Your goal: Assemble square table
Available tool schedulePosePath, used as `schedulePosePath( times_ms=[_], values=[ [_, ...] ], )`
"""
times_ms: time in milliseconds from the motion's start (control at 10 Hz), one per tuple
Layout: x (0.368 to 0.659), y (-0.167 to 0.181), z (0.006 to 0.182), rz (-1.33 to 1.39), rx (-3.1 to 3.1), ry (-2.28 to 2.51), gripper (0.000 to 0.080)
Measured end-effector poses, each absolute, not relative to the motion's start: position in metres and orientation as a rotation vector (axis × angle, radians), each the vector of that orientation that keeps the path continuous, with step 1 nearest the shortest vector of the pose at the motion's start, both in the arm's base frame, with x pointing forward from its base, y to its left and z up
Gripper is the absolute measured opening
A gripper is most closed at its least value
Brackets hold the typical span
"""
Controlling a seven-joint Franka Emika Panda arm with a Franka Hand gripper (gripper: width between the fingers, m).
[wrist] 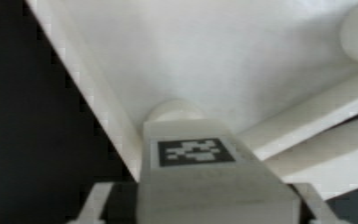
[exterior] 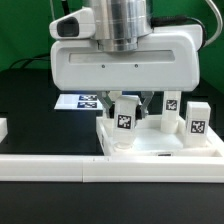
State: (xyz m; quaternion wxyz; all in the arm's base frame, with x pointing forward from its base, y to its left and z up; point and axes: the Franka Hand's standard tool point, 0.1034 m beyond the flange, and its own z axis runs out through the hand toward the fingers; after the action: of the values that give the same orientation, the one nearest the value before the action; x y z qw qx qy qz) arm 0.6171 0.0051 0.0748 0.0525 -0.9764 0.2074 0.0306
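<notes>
gripper [exterior: 133,103] pinching leg block [exterior: 125,113] at frame centre | over square table [exterior: 160,148] | border wall [exterior: 60,166] lower frame

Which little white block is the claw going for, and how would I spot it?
Find the big white slab behind the low white wall. Three tagged blocks stand on it. Yours is the block on the exterior view's left, the only one between the gripper fingers.

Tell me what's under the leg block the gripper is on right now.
Under that leg block sits the white square slab, with the gripper fingers around the block. The wrist view shows its base at the slab's corner socket; the joint itself is covered.
</notes>
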Motion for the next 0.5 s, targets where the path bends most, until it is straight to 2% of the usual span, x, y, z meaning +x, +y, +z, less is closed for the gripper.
schedulePosePath(
  times_ms=[500],
  values=[
    [0.6234, 0.002, 0.0724, 0.082, -2.713, 1.39, 0.0291]
  ],
)
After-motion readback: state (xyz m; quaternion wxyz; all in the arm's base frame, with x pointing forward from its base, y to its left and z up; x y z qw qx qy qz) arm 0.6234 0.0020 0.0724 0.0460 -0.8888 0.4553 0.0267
